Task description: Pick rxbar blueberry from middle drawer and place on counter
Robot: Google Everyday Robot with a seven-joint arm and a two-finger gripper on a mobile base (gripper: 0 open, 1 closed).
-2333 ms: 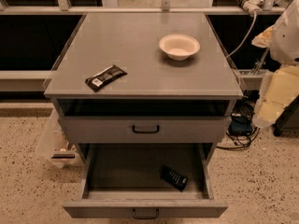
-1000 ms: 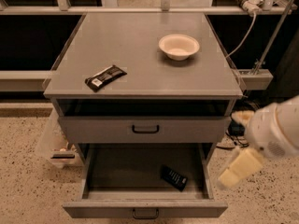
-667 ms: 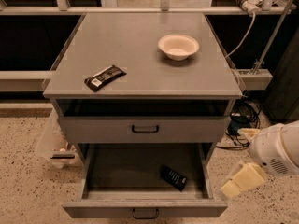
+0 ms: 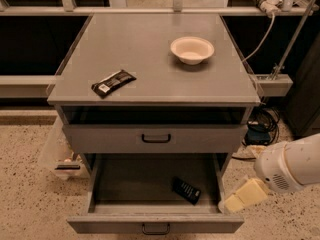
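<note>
2 drawer fronts sit below the counter [image 4: 150,54], the flat grey top of the cabinet. The upper drawer front [image 4: 100,138] is closed, with a dark handle at its centre. The middle drawer [image 4: 130,181], the lower of the 2, stands open toward the camera. Inside it, the rxbar blueberry [image 4: 186,190] lies flat on the drawer floor, in the right half and near the front wall, turned at a slant to the walls. It is the only item visible in the drawer.

On the counter lie 2 objects, well apart: a black bar with a white label [image 4: 113,83] near the front left edge, and a pale bowl [image 4: 192,49] upright toward the back right.

The gripper [image 4: 242,196], a pale yellowish piece at the end of the white arm [image 4: 292,168], hangs just outside the open drawer's front right corner, above the speckled floor [image 4: 30,204] and apart from the bar. It is open, and nothing is seen in its grasp.
</note>
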